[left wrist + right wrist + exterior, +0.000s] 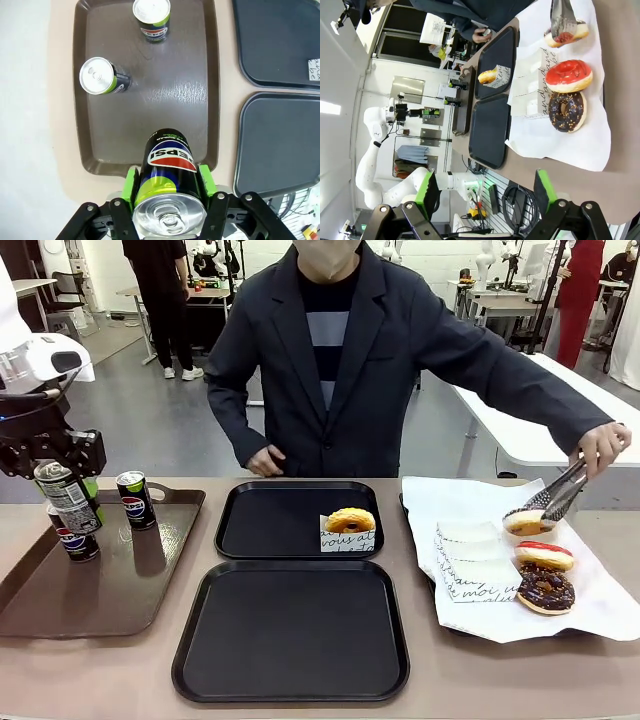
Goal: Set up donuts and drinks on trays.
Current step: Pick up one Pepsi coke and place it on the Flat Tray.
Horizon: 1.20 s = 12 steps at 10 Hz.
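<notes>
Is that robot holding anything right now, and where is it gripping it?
Yes. The left gripper clamps a Pepsi can by its sides, near the top. The right gripper is open and empty.

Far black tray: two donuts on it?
No, just one plain donut sits on the far tray, toward its right side.

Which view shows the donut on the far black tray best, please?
The front view: the donut sits close and unobstructed. The right wrist view shows it smaller, sideways; the left wrist view catches a sleeve corner.
</notes>
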Motion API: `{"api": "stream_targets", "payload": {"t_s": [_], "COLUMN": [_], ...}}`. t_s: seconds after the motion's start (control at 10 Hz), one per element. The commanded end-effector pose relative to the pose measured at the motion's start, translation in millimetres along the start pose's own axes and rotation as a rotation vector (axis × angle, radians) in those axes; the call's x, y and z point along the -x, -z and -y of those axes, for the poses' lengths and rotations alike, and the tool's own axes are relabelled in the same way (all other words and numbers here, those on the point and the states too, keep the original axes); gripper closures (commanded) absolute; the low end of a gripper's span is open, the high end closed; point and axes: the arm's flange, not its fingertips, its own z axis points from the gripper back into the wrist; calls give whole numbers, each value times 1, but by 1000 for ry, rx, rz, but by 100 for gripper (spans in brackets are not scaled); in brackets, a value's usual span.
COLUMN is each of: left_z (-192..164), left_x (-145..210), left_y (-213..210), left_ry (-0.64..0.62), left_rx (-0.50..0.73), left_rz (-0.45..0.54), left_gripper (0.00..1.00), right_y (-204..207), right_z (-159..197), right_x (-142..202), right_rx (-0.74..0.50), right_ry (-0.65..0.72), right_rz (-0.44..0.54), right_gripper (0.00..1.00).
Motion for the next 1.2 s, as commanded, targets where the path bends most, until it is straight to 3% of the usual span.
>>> {"api": "stream_targets", "payload": {"t_s": [0.0, 0.3, 0.7, 1.1], "left_z": [34, 91, 156, 203], "left_x": [-19, -43, -63, -75], "left_y": [6, 14, 40, 64], "left_ry": [27, 93, 260, 378], "left_rx": [-7, -23, 54, 79], "left_rz": [-3, -14, -50, -64], "left_gripper": [42, 42, 42, 42], "right_y": [-1, -1, -1, -1], "right_z": [1, 1, 1, 1], "right_x": [-1, -1, -1, -1], "right_rx": [-18, -18, -18, -18], "right_ry": [-17, -17, -17, -17], "right_rz": [11, 11, 11, 11], "right_gripper": [0, 0, 0, 0]}}
